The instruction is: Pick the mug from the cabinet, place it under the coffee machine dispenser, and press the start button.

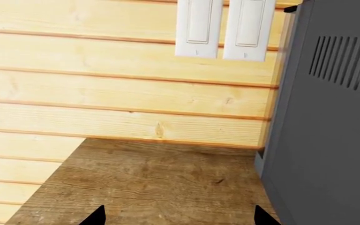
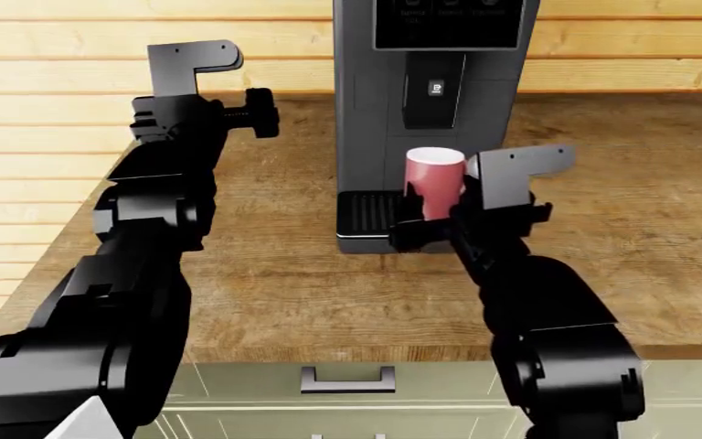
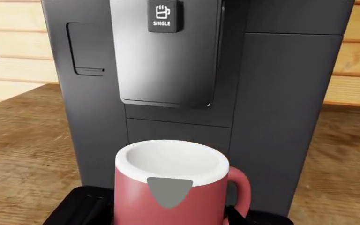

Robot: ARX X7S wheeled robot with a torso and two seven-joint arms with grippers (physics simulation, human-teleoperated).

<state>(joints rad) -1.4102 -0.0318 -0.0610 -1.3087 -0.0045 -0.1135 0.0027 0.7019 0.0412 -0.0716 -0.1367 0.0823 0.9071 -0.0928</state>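
Observation:
The red mug (image 2: 435, 179) with a white rim is upright in my right gripper (image 2: 434, 214), which is shut on its lower body. It hangs over the front of the black ribbed tray (image 2: 361, 212) of the dark grey coffee machine (image 2: 369, 110), below the dispenser (image 2: 434, 89). In the right wrist view the mug (image 3: 174, 192) sits under the dispenser (image 3: 165, 16), labelled SINGLE. The button panel (image 2: 452, 20) is cut off at the frame top, and I cannot tell which is the start button. My left gripper (image 2: 257, 113) is open, raised left of the machine. The cabinet is below the counter.
The wooden counter (image 2: 643, 265) runs to a plank wall (image 2: 58, 82). Two white wall switches (image 1: 224, 28) sit beside the machine's vented side (image 1: 330, 117). A drawer front with a handle (image 2: 347, 377) lies under the counter edge.

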